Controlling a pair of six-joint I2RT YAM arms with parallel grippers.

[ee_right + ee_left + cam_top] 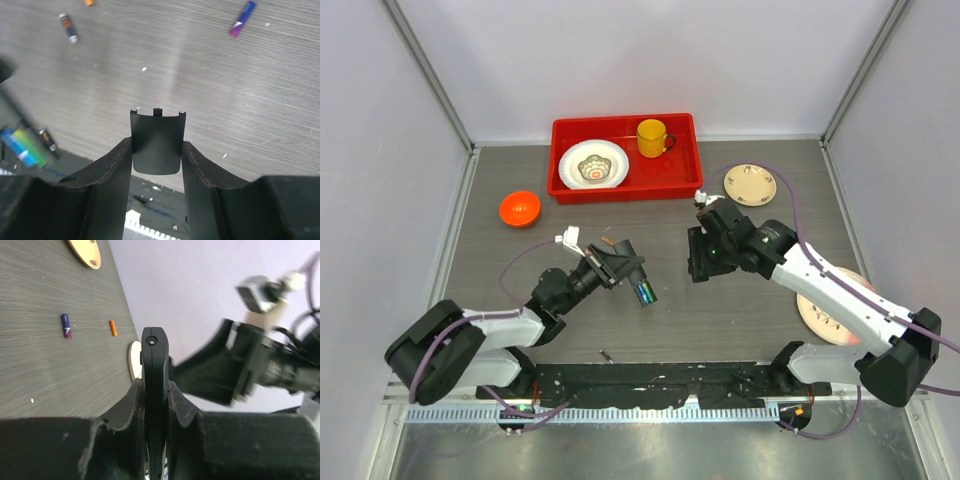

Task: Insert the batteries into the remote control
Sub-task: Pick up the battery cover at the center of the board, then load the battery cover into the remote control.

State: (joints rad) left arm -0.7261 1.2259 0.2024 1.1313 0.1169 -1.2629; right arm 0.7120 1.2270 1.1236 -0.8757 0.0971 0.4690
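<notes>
The table (740, 320) carries a red tray (655, 178) far beyond both grippers. In the tray lie a white plate (568, 168) and a yellow mug (651, 138). A tan plate (750, 185) sits just past the right gripper (156, 145). A second plate (820, 312) lies back under that arm's forearm. An orange bowl (520, 208) is beyond the left gripper (155, 386), off to its left.

The left gripper is clenched on the remote (154, 355). The remote stands edge-on between the fingers, and its rounded end pokes out past the tips. It is held off the table and aimed toward the right gripper, which faces it across a small gap.

The right gripper grasps a short black cover (157, 135) with small tabs on its far edge. The fingers pinch it by its two sides, and it hangs above the table.

A green battery (645, 292) and a blue one show just off the left gripper's tip. They sit in the remote.

In the right wrist view, a blue battery (242, 18) lies on the table ahead and to the right of the fingers. A grey battery (68, 27) lies ahead to their left. In the left wrist view, an orange battery (113, 328) lies ahead of the left gripper. Both grippers are well apart from these loose ones.
</notes>
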